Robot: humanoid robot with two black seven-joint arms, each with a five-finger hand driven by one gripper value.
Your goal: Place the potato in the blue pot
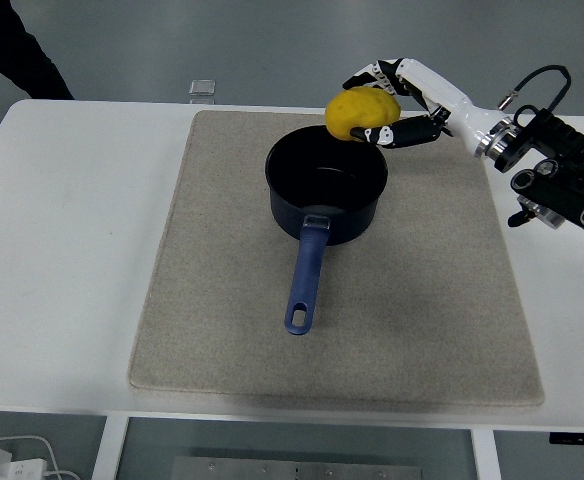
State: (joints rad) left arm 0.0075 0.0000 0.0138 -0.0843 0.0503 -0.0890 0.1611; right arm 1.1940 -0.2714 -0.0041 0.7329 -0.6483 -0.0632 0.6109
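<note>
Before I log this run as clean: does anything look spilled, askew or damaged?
Nothing stands out. The dark blue pot sits upright on the beige mat, handle toward the near edge, while the right hand holds the yellow potato over its far rim.

The tabletop (72, 250) is a smooth white surface, slightly satiny, no grain to it. On top sits a mat (222, 340) in beige-grey that looks like felt or coarse woven cloth, totally matt and a bit fuzzy. The blue pot (326, 196) has a dark interior with a soft sheen near the bottom, and its handle looks like smooth blue plastic or enamel. The potato (363, 112) in the upper middle of the frame is yellow, dull and a bit bumpy. The right hand (397, 100) is glossy white shell with black matt joints on the fingers (404, 131); its wrist has bare metal parts.
</note>
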